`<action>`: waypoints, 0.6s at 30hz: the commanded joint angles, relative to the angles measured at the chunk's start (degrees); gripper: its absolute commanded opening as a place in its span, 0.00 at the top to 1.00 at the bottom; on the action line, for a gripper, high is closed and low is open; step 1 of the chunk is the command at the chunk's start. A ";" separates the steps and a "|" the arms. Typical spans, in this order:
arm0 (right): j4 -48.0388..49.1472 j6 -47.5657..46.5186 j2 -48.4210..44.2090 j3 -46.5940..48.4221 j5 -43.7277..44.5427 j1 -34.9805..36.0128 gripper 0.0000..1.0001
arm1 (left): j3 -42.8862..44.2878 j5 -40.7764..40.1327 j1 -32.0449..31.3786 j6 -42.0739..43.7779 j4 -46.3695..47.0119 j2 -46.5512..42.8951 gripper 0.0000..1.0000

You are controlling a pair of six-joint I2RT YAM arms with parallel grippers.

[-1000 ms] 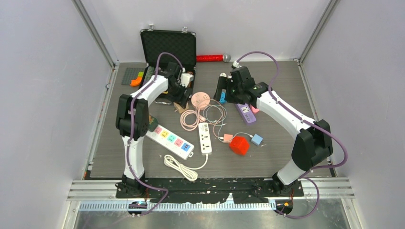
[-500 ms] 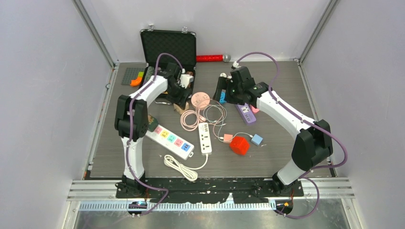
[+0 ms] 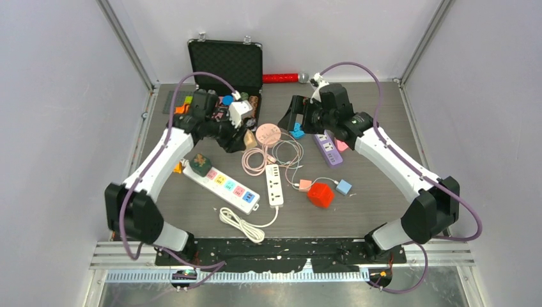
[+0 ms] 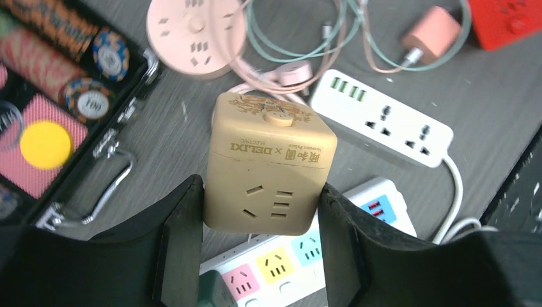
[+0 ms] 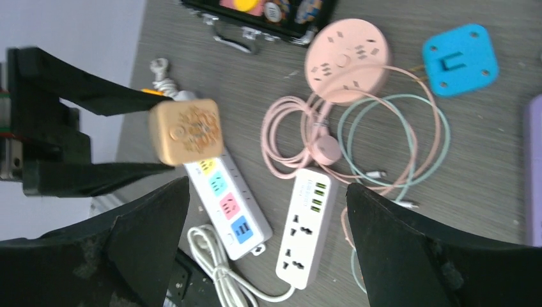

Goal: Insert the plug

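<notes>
At the left of the desk [image 3: 319, 224], the left gripper [image 4: 262, 192] held a tan plastic cube socket [image 4: 271, 169] clear of the surface, its black fingers [image 4: 182, 236] pressed on two opposite sides. One face with outlet slots was turned toward the left wrist camera, and the patterned top with its round button looked toward the right arm. Beneath the cube lay a long white power strip with coloured outlets [image 3: 227, 187]. Just to the right, a round pink socket disc [image 3: 269, 135] sat on the desk with its pink cable looped on the near side. The small pink plug [image 5: 324, 151] at the cable's end lay among the loops, just beyond a white power strip with green USB ports [image 5: 308, 217]. This plug looked the likeliest one for the task, though that was only a judgement. It lay between the two arms, to the right of the held cube and lower than it. Which way its pins faced was too blurred to tell. Further right, the right gripper [image 5: 267, 185] hovered above the desk with its fingers spread wide and nothing between them. The plug showed in the gap ahead of them, so this free arm seemed better placed to take it and carry it leftward to the cube's slots.
</notes>
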 commanded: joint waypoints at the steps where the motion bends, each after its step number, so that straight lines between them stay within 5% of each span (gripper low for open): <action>1: 7.43 -2.01 -4.25 0.09 -9.15 0.08 0.03 | -6.67 14.48 -0.17 10.58 10.73 -10.09 1.00; 9: 10.17 -6.75 -4.95 1.95 -15.01 3.14 0.04 | -7.71 18.08 -0.55 10.66 15.85 -14.42 1.00; 18: 3.93 -9.44 2.04 9.98 -9.95 9.09 0.03 | -11.05 16.38 -1.33 8.22 20.99 -17.91 1.00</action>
